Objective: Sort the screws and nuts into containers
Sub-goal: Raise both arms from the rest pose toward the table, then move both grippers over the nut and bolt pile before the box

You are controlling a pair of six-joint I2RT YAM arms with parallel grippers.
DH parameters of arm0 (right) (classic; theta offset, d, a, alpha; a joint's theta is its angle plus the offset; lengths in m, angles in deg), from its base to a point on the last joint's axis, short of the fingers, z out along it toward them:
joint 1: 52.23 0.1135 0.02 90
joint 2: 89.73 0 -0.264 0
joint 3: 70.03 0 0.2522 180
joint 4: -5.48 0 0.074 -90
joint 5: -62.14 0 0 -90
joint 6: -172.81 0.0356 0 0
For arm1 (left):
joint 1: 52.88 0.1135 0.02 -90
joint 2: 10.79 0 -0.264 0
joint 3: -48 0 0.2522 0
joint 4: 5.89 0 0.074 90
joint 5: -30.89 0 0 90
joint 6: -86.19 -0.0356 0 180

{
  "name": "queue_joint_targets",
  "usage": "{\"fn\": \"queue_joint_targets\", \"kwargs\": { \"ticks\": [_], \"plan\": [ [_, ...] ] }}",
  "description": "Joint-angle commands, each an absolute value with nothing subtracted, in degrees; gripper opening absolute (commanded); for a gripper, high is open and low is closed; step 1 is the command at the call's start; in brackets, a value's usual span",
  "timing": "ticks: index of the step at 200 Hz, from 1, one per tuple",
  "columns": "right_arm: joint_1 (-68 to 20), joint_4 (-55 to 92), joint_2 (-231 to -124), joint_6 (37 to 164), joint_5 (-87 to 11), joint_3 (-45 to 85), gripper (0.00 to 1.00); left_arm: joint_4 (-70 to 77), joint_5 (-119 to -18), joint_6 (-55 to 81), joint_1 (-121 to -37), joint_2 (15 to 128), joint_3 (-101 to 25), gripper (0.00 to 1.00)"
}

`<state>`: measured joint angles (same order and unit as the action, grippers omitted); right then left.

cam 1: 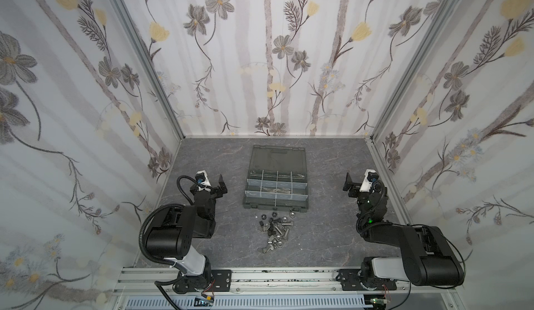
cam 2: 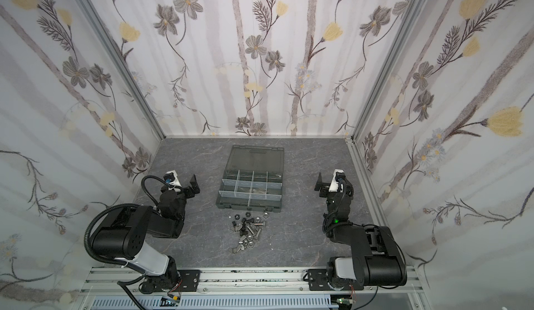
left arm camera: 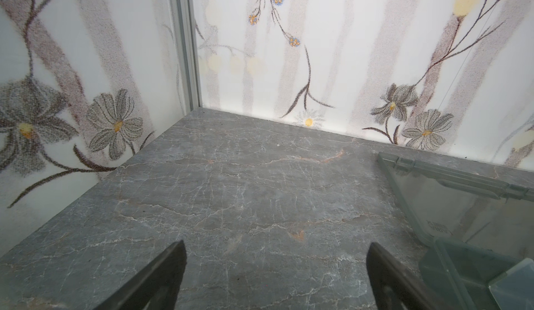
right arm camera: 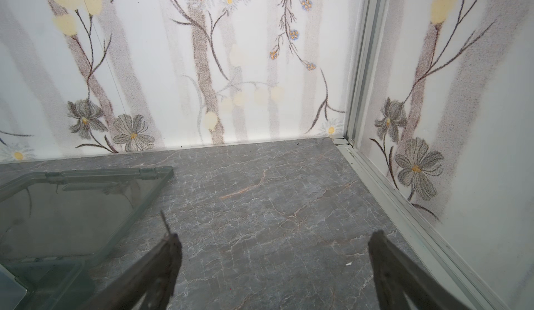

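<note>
Nearest us, the left arm (cam 1: 170,233) and right arm (cam 1: 419,245) stand at either side of the worktop (cam 1: 323,236), both sets of jaws wide and empty; screws (cam 1: 284,232) and nuts (cam 1: 263,216) lie heaped just in front of the open case's containers (cam 1: 276,191). We judge one piece should be nudged clear of the heap before pinching, jaws straddling it low. Moulded lettering on the lid (left arm camera: 450,201) is too small to read.

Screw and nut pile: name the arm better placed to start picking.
Left, marginally: left gripper and right gripper both stand open, empty, but the left sits slightly nearer the pile.
</note>
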<state>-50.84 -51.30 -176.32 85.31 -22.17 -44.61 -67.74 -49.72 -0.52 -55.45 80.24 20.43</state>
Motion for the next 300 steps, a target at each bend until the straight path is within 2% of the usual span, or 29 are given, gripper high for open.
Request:
{"fn": "queue_joint_targets", "kwargs": {
  "ticks": [1, 201, 224, 252, 282, 300],
  "plan": [
    [-50.8, -54.6, -176.1, 84.4, -23.1, -44.2, 1.00, -68.7, -50.2, -0.3, -55.4, 80.0, 20.5, 1.00],
    [-51.8, -54.5, -176.2, 85.2, -25.2, -44.1, 1.00, -68.7, -50.1, -0.3, -55.3, 80.0, 20.5, 1.00],
    [-51.6, -54.3, -175.6, 85.4, -22.8, -43.9, 1.00, -68.8, -50.1, -0.3, -55.3, 79.9, 20.6, 1.00],
    [-49.4, -37.8, -167.1, 84.2, -18.8, -38.5, 1.00, -66.2, -48.0, -0.4, -55.7, 72.1, 22.4, 1.00],
    [-47.5, -7.4, -156.0, 92.3, -19.0, -26.4, 1.00, -39.9, -48.0, 0.8, -59.1, 55.0, 14.5, 1.00],
    [-43.9, 3.1, -150.6, 94.1, -17.5, -23.6, 1.00, -27.0, -49.5, 2.3, -62.1, 48.3, 9.4, 1.00]
  ]
}}
